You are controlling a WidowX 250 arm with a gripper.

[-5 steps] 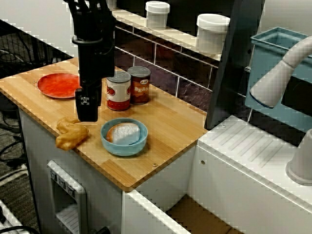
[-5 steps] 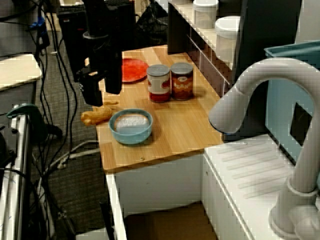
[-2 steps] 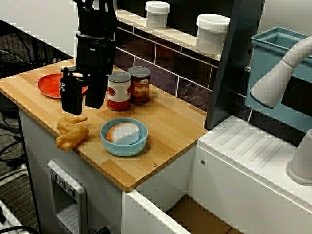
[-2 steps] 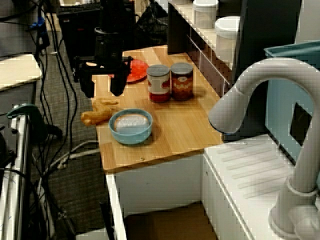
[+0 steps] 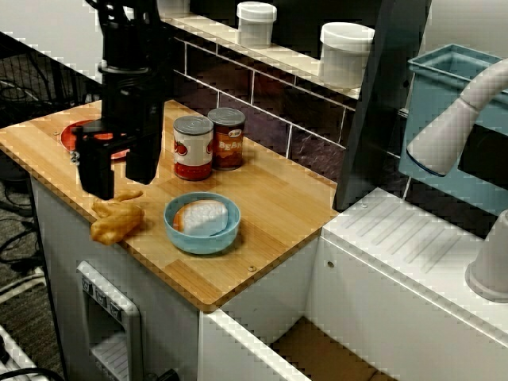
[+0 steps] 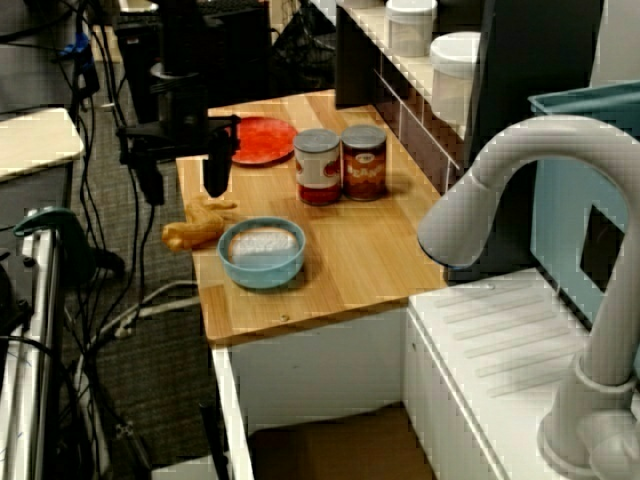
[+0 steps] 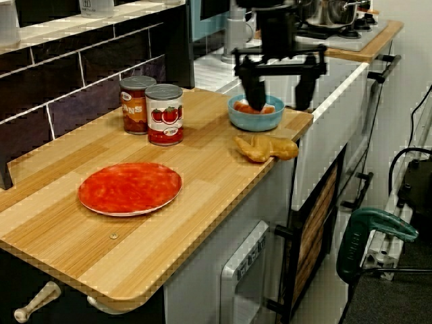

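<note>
Pastry (image 5: 117, 216) lies at the front edge of the wood counter (image 5: 270, 206), just beside the blue bowl (image 5: 198, 240), not touching it. Gripper (image 5: 119, 176) hangs above the pastry with its jaws spread wide, holding nothing and clear of it. Behind are two cans (image 7: 164, 115), side by side, one with tomato pictures on the label, the other a beans can. Red plate (image 7: 129, 188) sits further along the counter. Dark tiled backsplash, white jars (image 5: 346, 52) on the shelf, white faucet (image 6: 520, 200), cables on the floor.
</note>
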